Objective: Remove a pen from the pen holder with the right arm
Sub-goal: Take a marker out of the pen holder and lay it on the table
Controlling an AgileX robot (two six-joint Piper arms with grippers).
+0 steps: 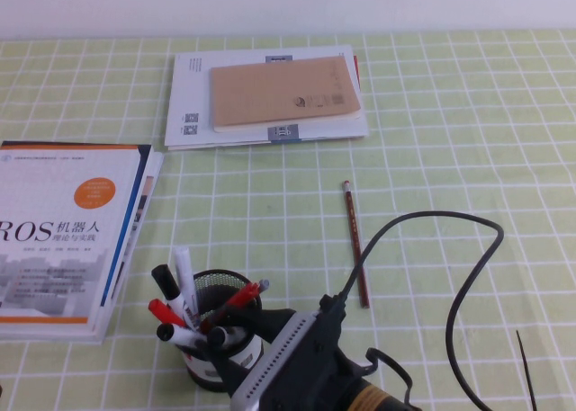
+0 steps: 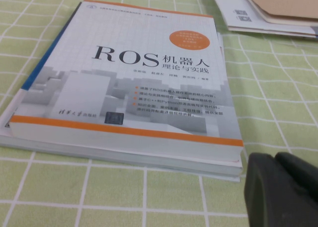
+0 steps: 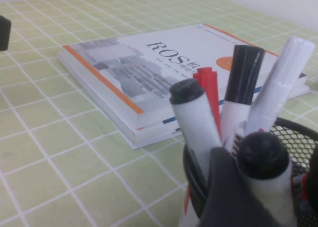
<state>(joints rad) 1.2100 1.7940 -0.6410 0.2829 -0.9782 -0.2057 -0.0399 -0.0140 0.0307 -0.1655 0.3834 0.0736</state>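
Note:
A black mesh pen holder stands near the table's front edge, filled with several markers, white ones with black caps and red ones. My right gripper reaches into it from the right. In the right wrist view the right gripper straddles a black-capped white marker. One finger lies against the marker, while the other, at the frame's edge, stands apart from it. The holder's rim shows behind. My left gripper hovers low beside the ROS book, fingers together, holding nothing.
A thick ROS book lies left of the holder. A red-brown pencil lies on the green checked cloth to its right. A tan notebook on white papers sits at the back. A black cable loops over the right side.

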